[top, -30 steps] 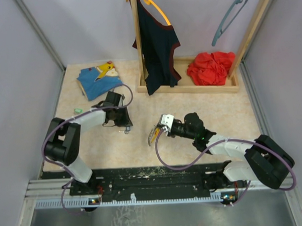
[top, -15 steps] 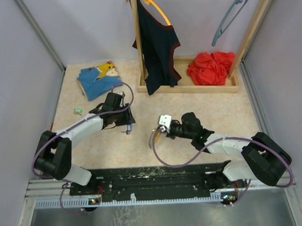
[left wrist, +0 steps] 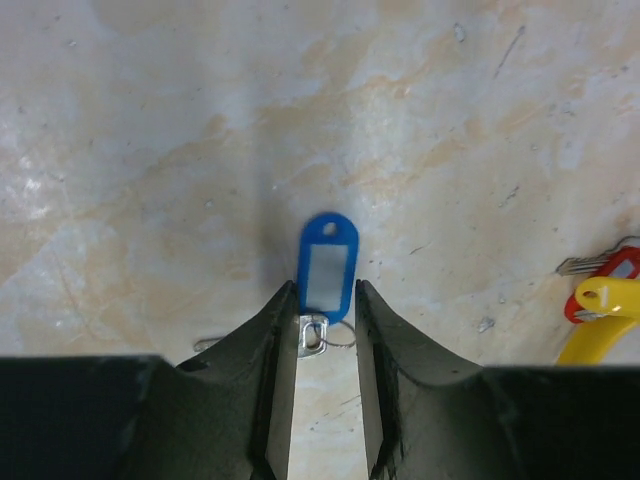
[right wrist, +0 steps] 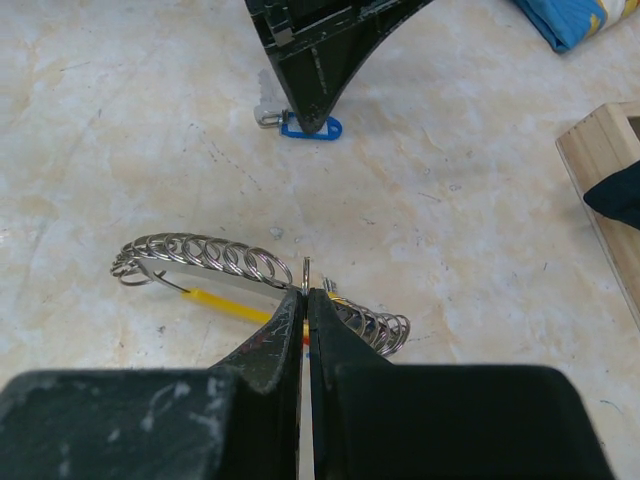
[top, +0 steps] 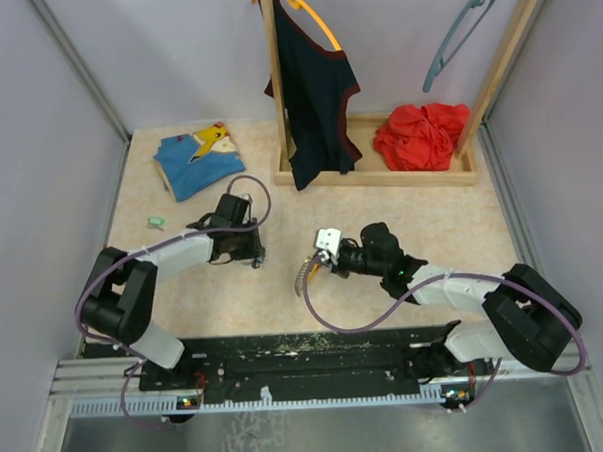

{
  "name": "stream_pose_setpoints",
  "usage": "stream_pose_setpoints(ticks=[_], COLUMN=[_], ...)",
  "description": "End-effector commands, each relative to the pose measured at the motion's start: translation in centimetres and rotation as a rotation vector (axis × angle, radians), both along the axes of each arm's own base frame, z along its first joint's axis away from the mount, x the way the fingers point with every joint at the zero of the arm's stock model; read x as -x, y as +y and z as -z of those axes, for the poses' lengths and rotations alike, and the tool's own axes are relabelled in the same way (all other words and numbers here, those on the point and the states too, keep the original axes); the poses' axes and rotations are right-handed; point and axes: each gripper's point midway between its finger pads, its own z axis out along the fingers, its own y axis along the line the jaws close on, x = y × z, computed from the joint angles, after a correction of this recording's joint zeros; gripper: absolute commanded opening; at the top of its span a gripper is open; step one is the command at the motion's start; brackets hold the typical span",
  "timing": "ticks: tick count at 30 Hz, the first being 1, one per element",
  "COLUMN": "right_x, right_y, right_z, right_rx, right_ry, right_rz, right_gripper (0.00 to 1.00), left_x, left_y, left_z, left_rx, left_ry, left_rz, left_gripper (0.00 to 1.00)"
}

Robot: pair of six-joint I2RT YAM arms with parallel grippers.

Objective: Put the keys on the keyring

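Table (top: pixel 401 212) with a pale marbled surface, seen from above, and a wooden rack (top: pixel 379 175) along its far edge. A dark garment (top: pixel 311 95) hangs from the rack on an orange hanger (top: pixel 318 20), and a red cloth (top: pixel 423 136) lies bunched in the rack's base. A blue garment (top: pixel 194 163) with a yellow patch lies flat at the far left of the table.

Left arm (top: pixel 173 254) reaches forward and inward. Right arm (top: pixel 454 289) lies low and points left toward the table's middle, so the two wrists face one another, near but apart.

Right gripper (right wrist: pixel 305 300): jaws closed tight on the wire of the keyring (right wrist: pixel 210 255). The ring shows as a curved run of many small overlapping loops spreading to either side of the fingertips, low over the table. Whether it rests on the surface cannot be told. A yellow tag (right wrist: pixel 230 303) shows beneath the loops, and a small red piece (left wrist: pixel 626 266) sits beside the tag at the right margin of the left wrist view.

Left gripper (left wrist: pixel 324 292): tips down at the table, jaws set a little apart with the lower end of the blue key (left wrist: pixel 327 262) between them. Whether they press on its plastic head cannot be told. The key lies flat, head pointing away from the gripper, with its small metal part (left wrist: pixel 312 335) between the fingers.

Mint green key (top: pixel 155 222): alone near the table's left edge, well apart from both grippers
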Motion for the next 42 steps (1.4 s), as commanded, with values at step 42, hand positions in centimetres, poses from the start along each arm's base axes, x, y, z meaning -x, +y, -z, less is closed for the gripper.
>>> stream_pose_setpoints(ticks=[42], right_x=[0.4], right_y=[1.6], right_z=[-3.4], right_rx=[-0.084], right_ry=[0.026], right_rz=[-0.045], right_gripper=[0.0], left_x=[2.8], left_y=[-0.7], left_z=[-2.0], left_rx=[0.037], left_ry=[-0.186], left_rz=[-0.008], left_gripper=[0.44])
